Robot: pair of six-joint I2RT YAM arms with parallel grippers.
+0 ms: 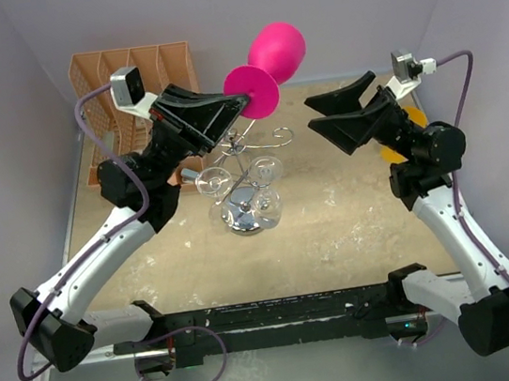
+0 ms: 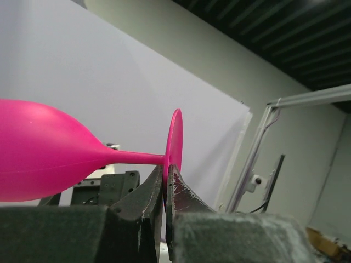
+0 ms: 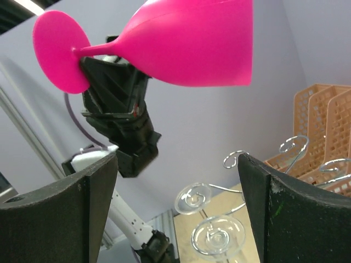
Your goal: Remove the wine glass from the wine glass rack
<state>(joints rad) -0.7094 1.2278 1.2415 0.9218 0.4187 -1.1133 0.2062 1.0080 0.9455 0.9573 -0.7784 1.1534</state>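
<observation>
Up and clear: left gripper (image 1: 244,105) clamped on foot of pink wine glass (image 1: 275,55), bowl jutting sideways beyond fingertips. Wine glass rack (image 1: 244,216) sits below claw, clear glasses (image 1: 266,170) hanging on it. Right gripper (image 1: 315,116) spread wide, facing glass, not touching.

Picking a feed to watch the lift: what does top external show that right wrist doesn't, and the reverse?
Only top external: the rack's chrome base and both robot arms whole. Only right wrist: the open height between the pink wine glass and the rack's curled arms. Both: the left gripper shut on the glass's foot, clear glasses on the rack, the orange organizer.
</observation>
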